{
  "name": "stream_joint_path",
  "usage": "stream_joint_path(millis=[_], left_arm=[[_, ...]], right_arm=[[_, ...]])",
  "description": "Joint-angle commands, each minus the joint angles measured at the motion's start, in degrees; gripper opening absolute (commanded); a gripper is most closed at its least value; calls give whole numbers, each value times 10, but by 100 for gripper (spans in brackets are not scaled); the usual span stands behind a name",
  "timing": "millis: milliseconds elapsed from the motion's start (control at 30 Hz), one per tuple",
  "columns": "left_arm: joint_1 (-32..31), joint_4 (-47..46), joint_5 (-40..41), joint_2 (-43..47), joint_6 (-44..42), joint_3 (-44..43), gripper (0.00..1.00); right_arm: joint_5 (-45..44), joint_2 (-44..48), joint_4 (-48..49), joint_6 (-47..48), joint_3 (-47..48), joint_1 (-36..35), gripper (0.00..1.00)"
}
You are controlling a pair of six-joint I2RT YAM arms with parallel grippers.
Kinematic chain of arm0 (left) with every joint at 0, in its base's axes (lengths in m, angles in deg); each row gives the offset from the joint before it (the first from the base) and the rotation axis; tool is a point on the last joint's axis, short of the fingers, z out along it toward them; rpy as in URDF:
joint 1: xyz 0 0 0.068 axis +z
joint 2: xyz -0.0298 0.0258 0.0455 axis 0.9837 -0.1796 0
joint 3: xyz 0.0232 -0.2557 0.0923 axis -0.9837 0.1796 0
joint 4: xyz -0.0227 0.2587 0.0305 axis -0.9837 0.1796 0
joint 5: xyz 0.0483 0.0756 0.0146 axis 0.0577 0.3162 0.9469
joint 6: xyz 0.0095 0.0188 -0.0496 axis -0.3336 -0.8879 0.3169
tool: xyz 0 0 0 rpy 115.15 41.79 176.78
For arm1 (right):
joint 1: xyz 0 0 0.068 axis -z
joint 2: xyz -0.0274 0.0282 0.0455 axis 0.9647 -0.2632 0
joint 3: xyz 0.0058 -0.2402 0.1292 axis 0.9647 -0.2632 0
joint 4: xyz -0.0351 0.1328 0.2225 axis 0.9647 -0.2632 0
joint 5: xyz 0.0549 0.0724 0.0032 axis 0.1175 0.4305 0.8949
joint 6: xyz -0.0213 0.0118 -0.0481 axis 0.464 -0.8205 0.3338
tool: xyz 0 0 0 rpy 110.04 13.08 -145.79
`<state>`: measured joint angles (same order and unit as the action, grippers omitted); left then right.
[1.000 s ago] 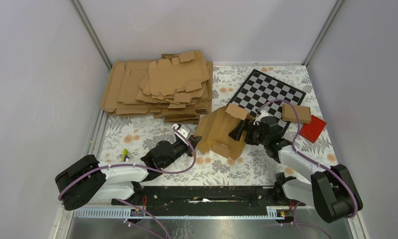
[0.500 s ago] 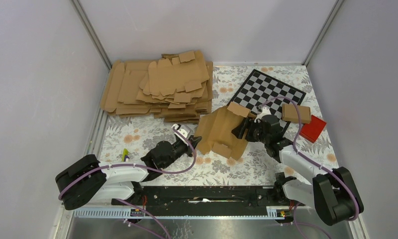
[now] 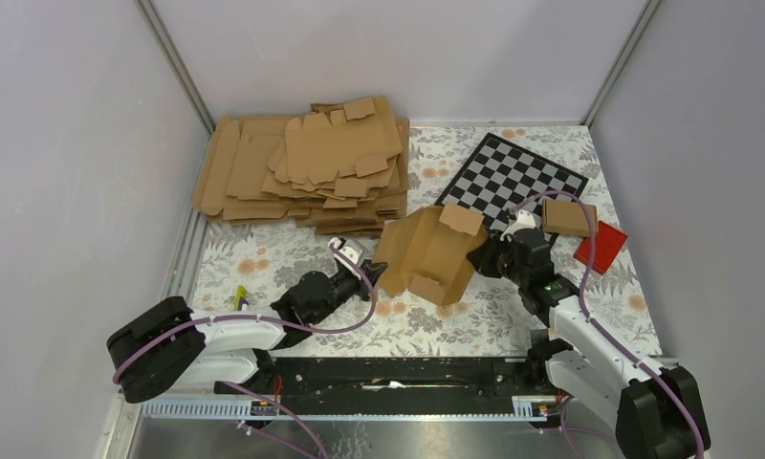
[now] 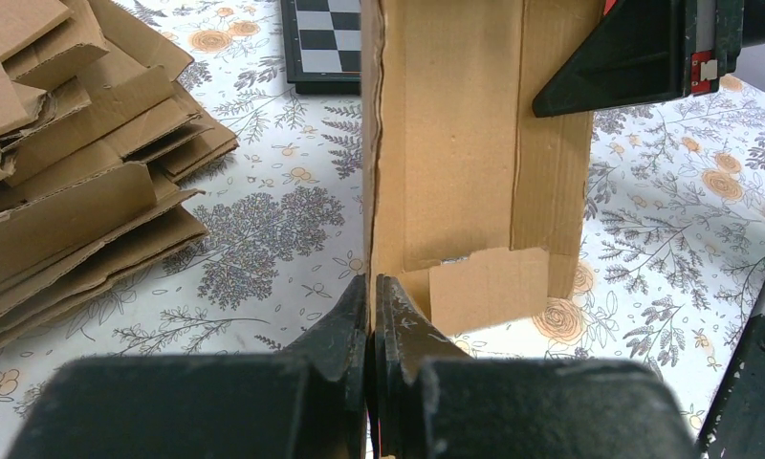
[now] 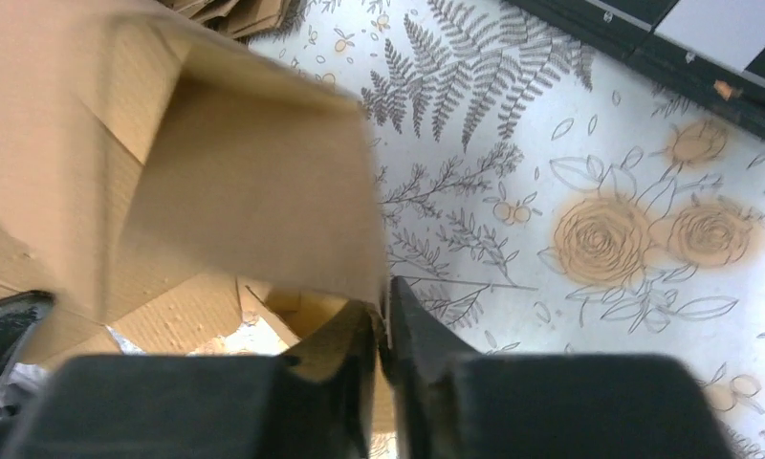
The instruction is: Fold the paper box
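The paper box [image 3: 425, 251] is a brown die-cut cardboard piece, partly creased and held up off the flowered table between the two arms. My left gripper [image 3: 374, 274] is shut on its left edge; in the left wrist view that edge [image 4: 372, 191] runs straight up from the closed fingertips [image 4: 371, 287]. My right gripper [image 3: 482, 251] is shut on the box's right flap, and in the right wrist view the flap [image 5: 254, 191] hangs blurred over the pinched fingertips [image 5: 386, 306].
A thick stack of brown card sheets [image 3: 307, 167] lies at the back left. A checkerboard [image 3: 513, 177] lies at the back right, with a small brown carton [image 3: 567, 217] and a red block [image 3: 601, 246] beside it.
My right gripper went from open to shut on the box's right flap and shifted right. The box's upper flap swung with it. The left arm has not moved.
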<state>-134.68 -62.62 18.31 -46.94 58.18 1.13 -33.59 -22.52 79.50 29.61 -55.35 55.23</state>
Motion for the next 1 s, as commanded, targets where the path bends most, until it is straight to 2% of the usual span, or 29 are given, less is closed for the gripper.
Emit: stream_joint_path(millis=[0,33,67,233,333,400,533,633,767,900,967], left_arm=[[-3,-47,1,6,12,4,0],[-3,-50,1,8,14,6,1],[-3,-54,4,10,19,8,6],[-2,-69,16,2,48,6,42],[7,-66,52,8,71,5,56],[33,-76,36,20,87,15,64],[106,-58,-40,21,99,1,67],[121,-29,-27,19,62,-20,68],[137,-25,-33,-3,18,-47,70],[177,39,-49,-21,33,-98,73],[210,61,-106,-32,45,-118,78]], right_arm=[[-10,-4,-13,16,11,-4,5],[-8,-6,-13,22,17,-4,0],[-5,-6,-11,33,21,-4,0],[25,5,88,89,-7,-4,0],[52,0,100,111,-4,-4,0],[70,-3,88,121,6,-4,0],[100,6,100,134,-1,-4,0],[127,8,138,129,-19,-4,0],[132,-7,136,131,-11,-5,0],[127,-11,125,131,-6,-5,0],[130,-10,123,131,-3,-5,0]])
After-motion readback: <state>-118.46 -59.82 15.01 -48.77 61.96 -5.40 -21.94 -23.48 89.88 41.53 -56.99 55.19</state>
